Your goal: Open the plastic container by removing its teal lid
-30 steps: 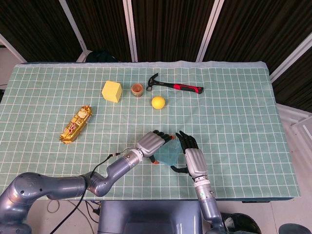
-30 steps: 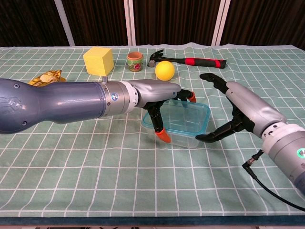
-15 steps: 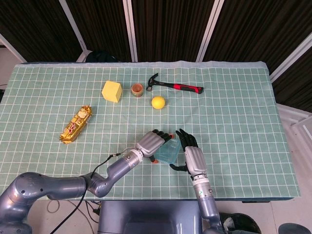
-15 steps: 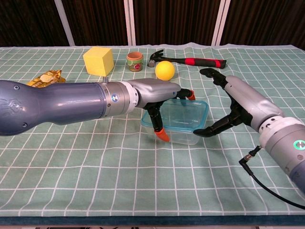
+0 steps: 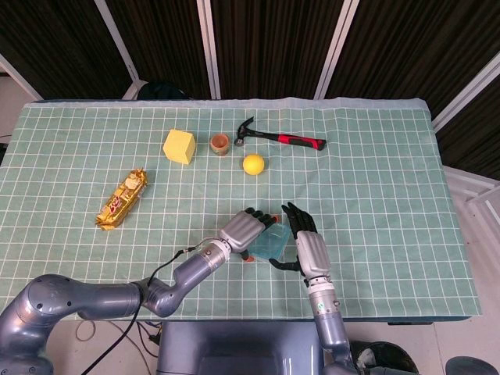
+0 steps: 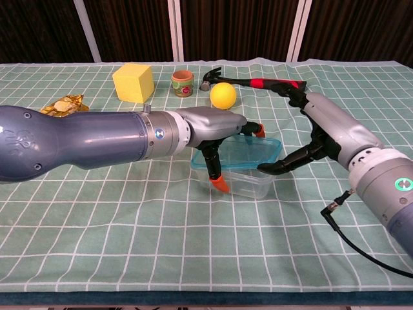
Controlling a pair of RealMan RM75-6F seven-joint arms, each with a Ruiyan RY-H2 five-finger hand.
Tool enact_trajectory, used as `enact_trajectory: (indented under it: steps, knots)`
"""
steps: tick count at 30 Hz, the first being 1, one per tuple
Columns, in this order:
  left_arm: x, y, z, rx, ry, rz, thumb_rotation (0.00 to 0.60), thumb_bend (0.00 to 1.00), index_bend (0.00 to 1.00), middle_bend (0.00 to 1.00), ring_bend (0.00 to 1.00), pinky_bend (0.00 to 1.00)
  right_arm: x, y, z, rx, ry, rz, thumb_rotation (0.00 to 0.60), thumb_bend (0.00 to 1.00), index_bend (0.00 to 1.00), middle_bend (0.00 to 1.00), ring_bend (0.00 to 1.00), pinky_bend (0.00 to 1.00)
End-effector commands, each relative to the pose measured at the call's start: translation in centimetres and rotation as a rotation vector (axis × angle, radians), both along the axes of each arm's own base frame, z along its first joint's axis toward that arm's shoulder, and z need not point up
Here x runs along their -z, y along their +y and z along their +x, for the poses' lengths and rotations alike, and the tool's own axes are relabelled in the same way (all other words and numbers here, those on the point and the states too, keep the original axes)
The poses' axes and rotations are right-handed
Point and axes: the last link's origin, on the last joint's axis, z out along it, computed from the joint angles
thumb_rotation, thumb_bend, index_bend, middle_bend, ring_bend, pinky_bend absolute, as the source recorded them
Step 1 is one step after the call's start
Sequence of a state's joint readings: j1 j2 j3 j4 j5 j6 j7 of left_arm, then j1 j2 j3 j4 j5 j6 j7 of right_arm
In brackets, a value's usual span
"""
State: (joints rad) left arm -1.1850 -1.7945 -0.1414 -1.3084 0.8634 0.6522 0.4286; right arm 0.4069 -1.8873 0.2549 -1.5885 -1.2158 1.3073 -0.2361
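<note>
this looks like a robot lab or test bench, not a home: a table (image 5: 391, 234) under a green grid cloth (image 5: 78, 141) stands before black panels (image 5: 266, 47) framed by white struts (image 5: 205, 47). a cable (image 6: 361, 248) trails loose off one robot arm. the things on the cloth are an unrelated mix, as in a trial set: a foam cube (image 5: 179, 146), a small cup (image 5: 219, 144), a hammer (image 5: 277, 137), a yellow ball (image 5: 253, 164) and a snack bar (image 5: 123, 198).
</note>
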Motion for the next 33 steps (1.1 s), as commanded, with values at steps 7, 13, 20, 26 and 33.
enact_trajectory:
  steps: [7,13,20,26,33]
  knots:
    - [-0.4,0.2,0.8,-0.067,-0.044,-0.046,0.6,0.1,0.09,0.14,0.11,0.29,0.1,0.1,-1.2,-0.029,0.045,-0.009,0.6,0.24,0.0,0.0,0.0,0.0]
    - [-0.8,0.5,1.1,-0.08,-0.042,-0.069,0.6,0.08,0.03,0.09,0.09,0.28,0.4,0.2,-1.9,-0.05,0.049,-0.019,0.6,0.24,0.0,0.0,0.0,0.0]
    - [-0.8,0.5,1.2,-0.077,-0.034,-0.083,0.6,0.04,0.0,0.05,0.08,0.27,0.7,0.3,-2.1,-0.06,0.036,-0.031,0.6,0.24,0.0,0.0,0.0,0.0]
    - [-0.7,0.3,1.2,-0.057,-0.019,-0.084,0.6,0.04,0.0,0.05,0.08,0.27,1.0,0.1,-2.0,-0.059,0.028,-0.037,0.6,0.24,0.0,0.0,0.0,0.0]
    - [-0.8,0.2,1.1,-0.047,-0.015,-0.079,0.6,0.04,0.0,0.04,0.08,0.27,0.8,-0.4,-1.6,-0.054,0.009,-0.054,0.6,0.24,0.0,0.0,0.0,0.0]
